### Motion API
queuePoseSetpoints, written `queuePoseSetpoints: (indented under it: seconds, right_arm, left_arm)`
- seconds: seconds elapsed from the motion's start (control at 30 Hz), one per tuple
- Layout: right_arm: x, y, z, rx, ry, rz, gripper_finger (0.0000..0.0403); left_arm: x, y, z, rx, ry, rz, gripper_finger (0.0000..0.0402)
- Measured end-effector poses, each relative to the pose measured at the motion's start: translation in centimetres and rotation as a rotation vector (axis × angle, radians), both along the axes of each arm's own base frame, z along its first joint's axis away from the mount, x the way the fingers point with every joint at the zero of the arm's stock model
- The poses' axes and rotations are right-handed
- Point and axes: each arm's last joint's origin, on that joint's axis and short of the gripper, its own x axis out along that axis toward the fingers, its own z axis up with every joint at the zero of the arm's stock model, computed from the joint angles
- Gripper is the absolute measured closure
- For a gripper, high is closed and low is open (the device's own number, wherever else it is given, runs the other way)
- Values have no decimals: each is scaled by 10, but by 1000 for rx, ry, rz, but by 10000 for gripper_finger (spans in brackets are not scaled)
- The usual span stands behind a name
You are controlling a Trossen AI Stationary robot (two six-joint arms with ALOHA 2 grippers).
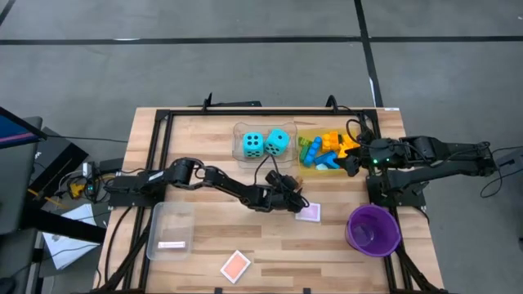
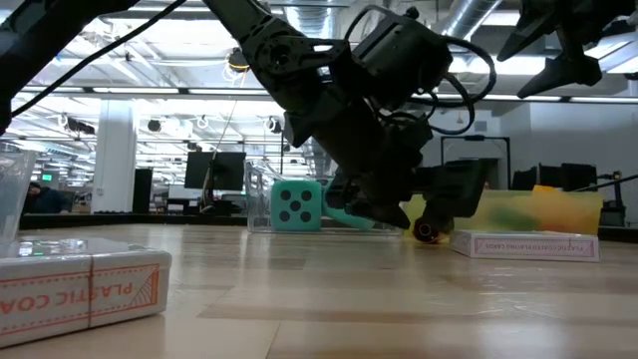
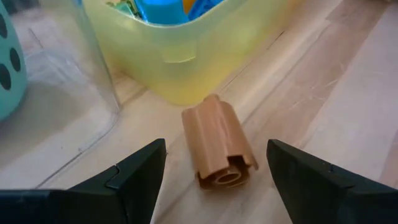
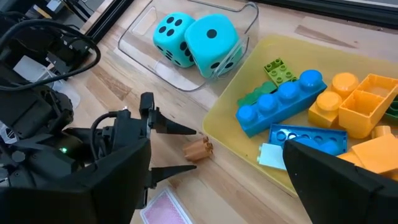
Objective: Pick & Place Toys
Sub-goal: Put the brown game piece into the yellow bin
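A small brown brick (image 3: pixel 217 146) lies on its side on the wood beside the yellow tray (image 3: pixel 180 62). My left gripper (image 3: pixel 216 163) is open, one finger on each side of the brick, apart from it; the right wrist view shows this gripper (image 4: pixel 186 151) and the brick (image 4: pixel 198 149) too. Two turquoise dice (image 1: pixel 265 144) sit in a clear tray (image 4: pixel 134 46). Coloured bricks (image 4: pixel 298 99) fill the yellow tray. A pink card pack and an orange card pack lie flat on the table. My right gripper (image 1: pixel 353 159) waits open above the yellow tray.
A purple bowl (image 1: pixel 373 229) stands at the near right. A second clear tray (image 1: pixel 170 229) sits at the near left. The two far trays stand close behind the brown brick. Bare wood lies in the table's near middle.
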Motion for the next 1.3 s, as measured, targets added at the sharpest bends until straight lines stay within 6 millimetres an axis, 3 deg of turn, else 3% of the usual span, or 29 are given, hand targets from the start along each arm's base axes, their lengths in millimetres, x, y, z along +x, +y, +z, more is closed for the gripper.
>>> queuePoseSetpoints:
  seconds: [0.2,0.5,0.63,0.83,1.03,1.3]
  right_arm:
    - [0,0,0,0,0,0,46]
    - [0,0,0,1,0,0,46]
    - [0,0,0,10,-4,-3,46]
    - [0,0,0,28,-10,-12,46]
    - [0,1,0,118,-40,-44,46]
    - [16,7,13,254,-221,92,46]
  left_arm:
    - [0,0,-2,-32,-22,21,157]
    - [1,-2,-2,-131,-89,45,284]
    - [1,-13,1,-210,-162,58,285]
    - [-4,-42,14,-198,-179,-12,285]
    - [-11,-60,65,-45,-171,-142,285]
    - [-24,-54,140,256,-112,-291,285]
